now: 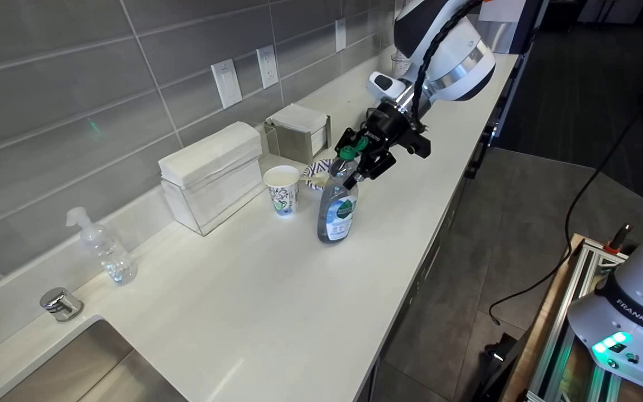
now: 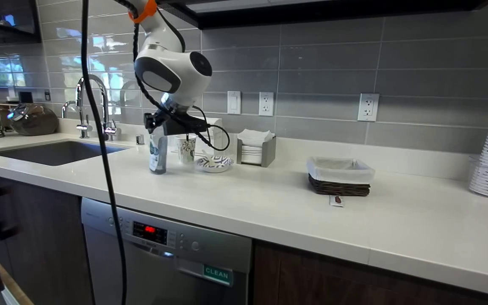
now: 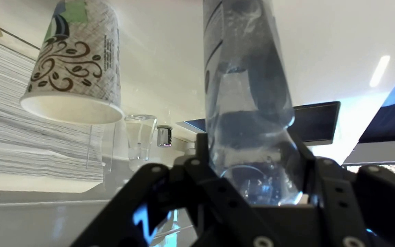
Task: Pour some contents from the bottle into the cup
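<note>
Bottle (image 1: 337, 216) in gripper (image 3: 250, 147) — cup (image 1: 283, 198) nearby

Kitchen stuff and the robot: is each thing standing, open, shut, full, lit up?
Bottle, about upright; green cap looks flipped open
Gripper, partly open around the bottle's upper part
Paper cup, upright, uncovered; contents unclear
Patterned bowl, right way up
Pump bottle, standing
Clear towel holder, stocked
Gray napkin holder, stocked
Lined basket, uncovered
Dishwasher, shut; display lit red
Robot base lights, glowing green

Smooth clear plastic bottle (image 1: 337, 204); matt paper cup (image 1: 283, 194); glossy wall tiles (image 2: 328, 57); smooth, faintly shiny counter (image 1: 254, 296).
</note>
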### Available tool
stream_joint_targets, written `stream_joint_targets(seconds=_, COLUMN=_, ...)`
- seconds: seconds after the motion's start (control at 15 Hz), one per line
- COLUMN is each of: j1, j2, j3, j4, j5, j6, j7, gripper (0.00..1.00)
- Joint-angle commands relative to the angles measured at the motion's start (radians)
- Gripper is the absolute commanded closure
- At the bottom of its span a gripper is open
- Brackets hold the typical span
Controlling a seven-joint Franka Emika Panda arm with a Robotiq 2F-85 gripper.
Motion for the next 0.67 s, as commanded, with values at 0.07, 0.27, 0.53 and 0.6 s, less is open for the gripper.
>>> stream_joint_targets(seconds=0.07, j1=-0.002, j2=0.000, j3=0.027, j4=0.000, j5=-0.008, j6=0.018, j7=-0.029, gripper=0.05)
stream_joint_targets(seconds=0.27, j1=-0.004, j2=0.000, j3=0.028, j4=-0.008, j5=0.018, j6=0.010, j7=-0.057, gripper=0.00)
stream_joint_targets(seconds=0.53, j1=-0.012, j2=-0.002, j3=0.016, j4=-0.042, j5=0.104, j6=-0.018, j7=-0.181, gripper=0.00)
stream_joint_targets(seconds=0.6, j1=-0.017, j2=0.004, j3=0.009, j4=-0.051, j5=0.132, j6=-0.043, j7=-0.233, gripper=0.00)
